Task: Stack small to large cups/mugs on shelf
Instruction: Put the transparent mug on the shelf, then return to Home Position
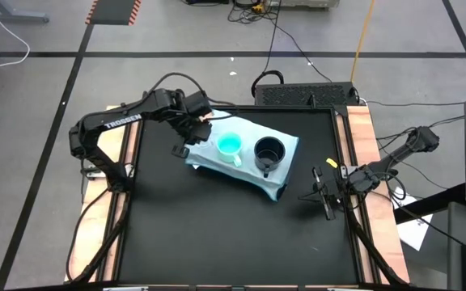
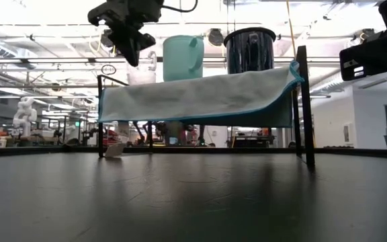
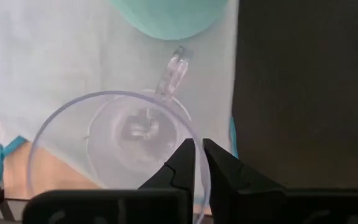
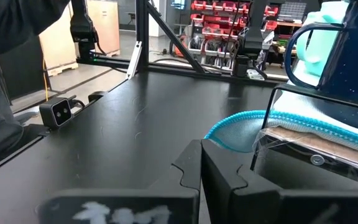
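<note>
The left hand [image 3: 198, 163] is pinching the rim of the glass cup [image 3: 126, 140] over the shelf's [image 1: 285, 145] end, beside the teal mug [image 1: 230, 146]. Thin, slick, breakable glass probably wants gentle rim or handle holds. The right hand [image 1: 324, 196], fingers together, is waiting at the desk edge.

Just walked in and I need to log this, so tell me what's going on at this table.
The left arm's end effector hangs right over the tiny clear glass cup at the left end of the light blue shelf. The teal mug and the black mug stand side by side on the shelf, nothing nested. The right end effector waits shut at the table's right edge.
</note>
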